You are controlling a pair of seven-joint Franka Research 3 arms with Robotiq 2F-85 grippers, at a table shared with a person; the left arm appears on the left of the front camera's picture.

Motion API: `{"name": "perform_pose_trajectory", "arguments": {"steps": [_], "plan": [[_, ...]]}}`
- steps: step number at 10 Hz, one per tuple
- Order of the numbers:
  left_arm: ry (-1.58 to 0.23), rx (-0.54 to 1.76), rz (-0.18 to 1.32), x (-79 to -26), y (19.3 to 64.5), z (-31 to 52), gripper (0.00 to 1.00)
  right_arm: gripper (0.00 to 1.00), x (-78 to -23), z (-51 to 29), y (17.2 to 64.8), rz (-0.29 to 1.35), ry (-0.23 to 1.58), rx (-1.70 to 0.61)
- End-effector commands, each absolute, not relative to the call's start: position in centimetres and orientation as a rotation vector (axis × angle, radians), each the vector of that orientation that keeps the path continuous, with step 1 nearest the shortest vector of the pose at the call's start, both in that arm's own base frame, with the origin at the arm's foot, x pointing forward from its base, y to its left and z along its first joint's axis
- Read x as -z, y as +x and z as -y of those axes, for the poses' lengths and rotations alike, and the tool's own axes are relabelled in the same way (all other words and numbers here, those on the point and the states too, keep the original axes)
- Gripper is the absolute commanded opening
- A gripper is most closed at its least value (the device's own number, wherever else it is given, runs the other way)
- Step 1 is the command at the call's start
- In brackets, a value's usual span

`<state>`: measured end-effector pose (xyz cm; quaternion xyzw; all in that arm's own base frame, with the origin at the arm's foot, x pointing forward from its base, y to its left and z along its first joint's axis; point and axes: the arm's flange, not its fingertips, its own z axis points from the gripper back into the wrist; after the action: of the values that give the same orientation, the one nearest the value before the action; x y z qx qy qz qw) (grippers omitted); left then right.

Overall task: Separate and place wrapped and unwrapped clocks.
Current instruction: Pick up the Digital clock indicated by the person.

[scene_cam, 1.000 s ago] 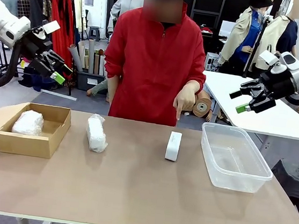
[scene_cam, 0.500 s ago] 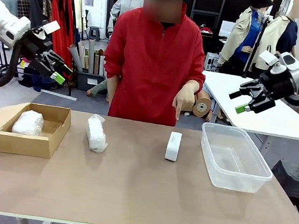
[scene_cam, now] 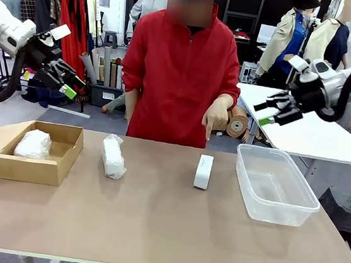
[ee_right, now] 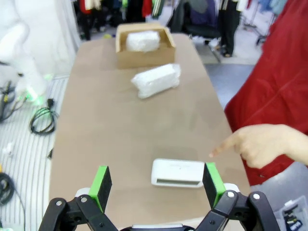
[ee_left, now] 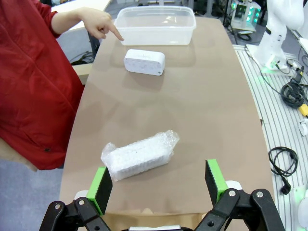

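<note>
Unwrapped clock (scene_cam: 203, 171) stands on table (scene_cam: 151, 230) near clear tub (scene_cam: 280, 214); person's hand (scene_cam: 217, 118) points down at it. One wrapped clock (scene_cam: 113, 157) lies left of it, second wrapped clock (scene_cam: 32, 144) in cardboard box (scene_cam: 31, 170). I read left gripper (scene_cam: 73, 86) and right gripper (scene_cam: 261, 113) aloft, jaws spread wide, holding nothing.

Bright, even indoor light falls from above on the desk (scene_cam: 151, 230). The unwrapped clock (scene_cam: 203, 171) on it casts only a short, soft shadow. The front and left wrist views are sharp. The right wrist view is soft and smeared, and wide-angle bowing shows beyond the desk's edges.
</note>
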<state>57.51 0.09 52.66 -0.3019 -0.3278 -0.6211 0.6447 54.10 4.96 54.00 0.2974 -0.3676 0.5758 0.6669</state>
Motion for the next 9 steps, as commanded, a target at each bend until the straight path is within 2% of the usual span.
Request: {"name": "perform_pose_trajectory", "arguments": {"steps": [1, 3, 4, 5, 6, 7, 9], "plan": [[-0.685, 1.415, 0.749, -52.9, 57.4, -0.1, 1.00, 1.00, -55.7, -9.2, 53.7, 0.821, 0.601, -1.123], [-0.685, 1.415, 0.749, -52.9, 57.4, -0.1, 1.00, 1.00, -57.6, -12.3, 53.3, 0.691, 0.539, -0.922], [-0.685, 1.415, 0.749, -52.9, 57.4, -0.1, 1.00, 1.00, -58.0, -13.7, 52.6, 0.601, 0.443, -0.884], [-0.685, 1.415, 0.749, -52.9, 57.4, -0.1, 1.00, 1.00, -59.1, -14.1, 52.1, 0.550, 0.463, -0.986], [-0.685, 1.415, 0.749, -52.9, 57.4, -0.1, 1.00, 1.00, -59.7, -13.9, 51.7, 0.552, 0.488, -1.092], [-0.685, 1.415, 0.749, -52.9, 57.4, -0.1, 1.00, 1.00, -58.2, -14.0, 52.9, 0.660, 0.449, -0.939], [-0.685, 1.415, 0.749, -52.9, 57.4, -0.1, 1.00, 1.00, -58.2, -14.0, 52.9, 0.660, 0.449, -0.939]]}}
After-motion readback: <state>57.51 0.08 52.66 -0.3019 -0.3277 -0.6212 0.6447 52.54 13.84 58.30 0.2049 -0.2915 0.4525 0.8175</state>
